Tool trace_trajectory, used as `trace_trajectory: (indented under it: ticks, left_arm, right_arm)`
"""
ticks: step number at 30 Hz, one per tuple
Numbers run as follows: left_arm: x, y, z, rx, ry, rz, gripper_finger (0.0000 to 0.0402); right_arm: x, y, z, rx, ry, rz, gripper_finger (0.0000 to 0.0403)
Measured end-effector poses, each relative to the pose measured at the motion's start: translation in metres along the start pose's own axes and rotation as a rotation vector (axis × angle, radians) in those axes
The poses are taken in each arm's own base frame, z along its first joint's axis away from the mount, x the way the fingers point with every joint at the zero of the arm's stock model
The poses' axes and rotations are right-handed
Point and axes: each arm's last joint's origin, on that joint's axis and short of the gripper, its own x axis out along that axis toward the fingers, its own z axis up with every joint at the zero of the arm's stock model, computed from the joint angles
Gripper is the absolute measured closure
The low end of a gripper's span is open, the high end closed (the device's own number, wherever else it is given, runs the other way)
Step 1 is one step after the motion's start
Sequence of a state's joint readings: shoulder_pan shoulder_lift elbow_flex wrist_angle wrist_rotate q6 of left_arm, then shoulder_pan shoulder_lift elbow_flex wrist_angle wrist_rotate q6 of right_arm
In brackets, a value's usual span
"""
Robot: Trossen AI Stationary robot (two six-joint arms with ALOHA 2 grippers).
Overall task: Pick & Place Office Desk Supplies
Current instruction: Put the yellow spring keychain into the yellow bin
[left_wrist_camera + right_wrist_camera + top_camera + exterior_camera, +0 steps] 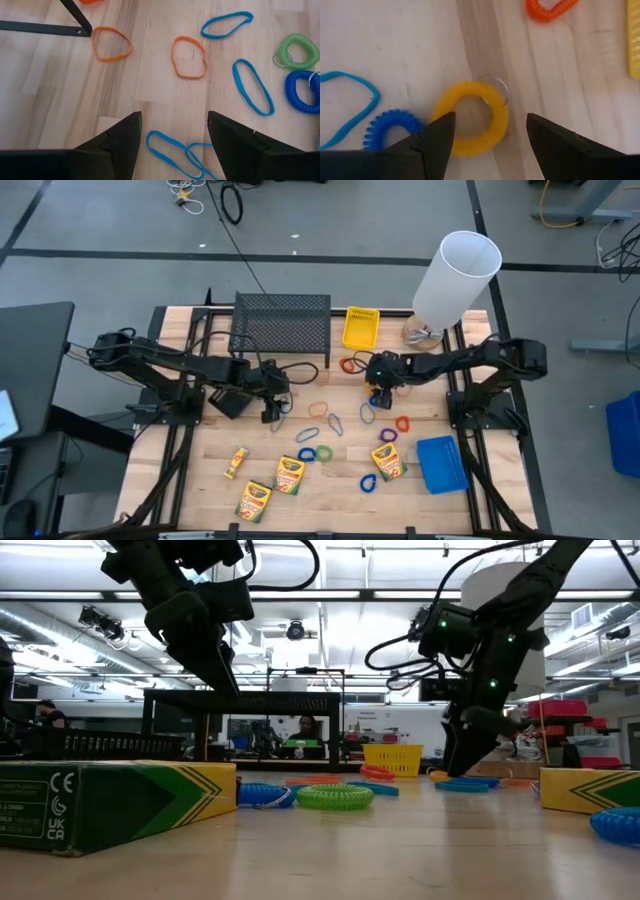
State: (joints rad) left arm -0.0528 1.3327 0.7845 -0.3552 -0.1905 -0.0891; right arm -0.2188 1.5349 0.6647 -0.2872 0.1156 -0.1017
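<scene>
My left gripper (272,415) hangs open above the table near the black wire rack. In the left wrist view its open fingers (174,117) stand over a blue band (172,150) lying flat, with orange bands (189,56) and more blue bands (253,86) farther off. My right gripper (382,398) is open and low over the table. In the right wrist view its fingers (490,117) stand on either side of a yellow coil loop (470,117), beside a blue coil (390,131). Crayon boxes (290,474) lie near the front edge. There is a yellow bin (360,327) and a blue bin (441,463).
The black wire rack (281,327) stands at the far edge, with one leg (75,17) close to my left gripper. A tall white cylinder (455,277) stands at the far right. Green and blue coils (315,452) and other loops are scattered over the middle of the table.
</scene>
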Motion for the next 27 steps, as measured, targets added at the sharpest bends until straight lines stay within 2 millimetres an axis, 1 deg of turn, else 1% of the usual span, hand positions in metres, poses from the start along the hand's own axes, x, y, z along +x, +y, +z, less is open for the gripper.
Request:
trace_trajectory:
  ticks: [3,7,11,16,17,18,22,25,27]
  left_arm:
    - [0.0,0.0,0.0,-0.001,0.0,0.0,0.0168]
    - [0.0,0.0,0.0,-0.002,0.0,0.0,0.0168]
    - [0.0,-0.0002,0.0,-0.005,0.001,-0.008,0.0168]
    - [-0.0001,-0.0006,0.0,-0.016,0.002,-0.02,0.0168]
    - [-0.0001,-0.0008,-0.0001,-0.018,0.003,-0.028,0.0168]
    - [-0.0001,-0.001,-0.0001,-0.02,0.003,-0.034,0.0168]
    - [-0.0001,-0.0012,-0.0001,-0.026,0.004,-0.038,0.0168]
    - [-0.0001,-0.0011,-0.0001,-0.027,0.003,-0.036,0.0168]
    - [-0.0001,-0.0011,-0.0001,-0.027,0.003,-0.036,0.0168]
  right_arm:
    - [0.0028,0.0004,0.0003,-0.001,0.005,0.002,0.0162]
    - [0.0029,0.0008,0.0003,-0.002,0.004,0.009,0.0208]
    - [0.0028,0.0015,0.0003,-0.002,0.002,0.03,0.0272]
    - [0.0029,0.0023,0.0001,-0.002,0.001,0.047,0.037]
    - [0.0029,0.0023,0.0001,-0.002,0.001,0.049,0.0382]
    - [0.0029,0.0024,0.0001,-0.003,0.0,0.05,0.0387]
    - [0.003,0.0027,0.0003,0.023,-0.002,0.05,0.0379]
    - [0.0028,0.005,0.0012,0.023,-0.012,0.05,0.0392]
    - [0.0029,0.0078,0.0027,0.013,-0.027,0.045,0.0393]
